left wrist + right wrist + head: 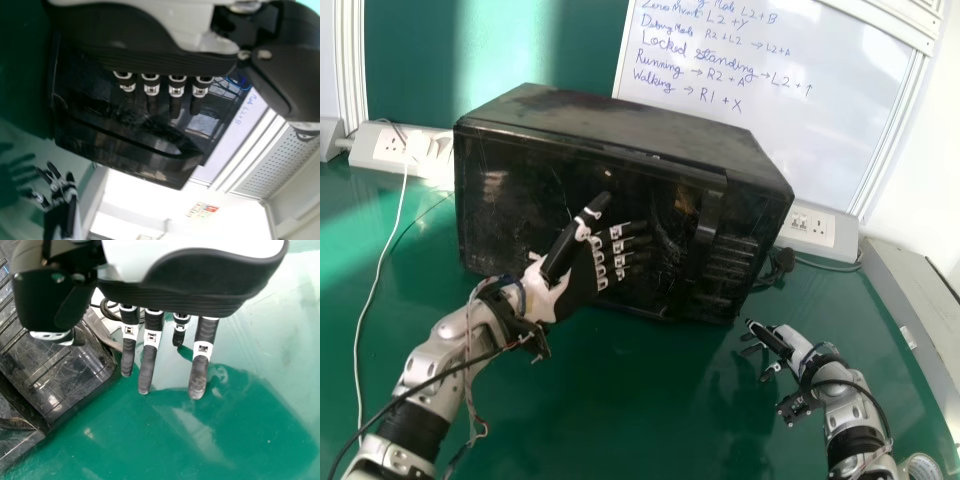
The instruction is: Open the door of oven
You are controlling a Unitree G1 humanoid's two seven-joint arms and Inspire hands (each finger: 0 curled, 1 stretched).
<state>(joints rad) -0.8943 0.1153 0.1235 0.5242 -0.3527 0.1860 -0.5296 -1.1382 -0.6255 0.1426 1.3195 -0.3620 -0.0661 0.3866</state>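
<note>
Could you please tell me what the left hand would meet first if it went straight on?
The left hand would likely meet the upright handle on the oven, though depth is unclear and it might brush the door first.

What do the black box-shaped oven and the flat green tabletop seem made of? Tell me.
The oven's top looks like painted metal with a dull, even sheen, though plastic is possible; its front looks like glossy glass or hard plastic, showing reflections and scratches. The tabletop could be laminate or coated board, smooth and glossy, with soft glare patches.
</note>
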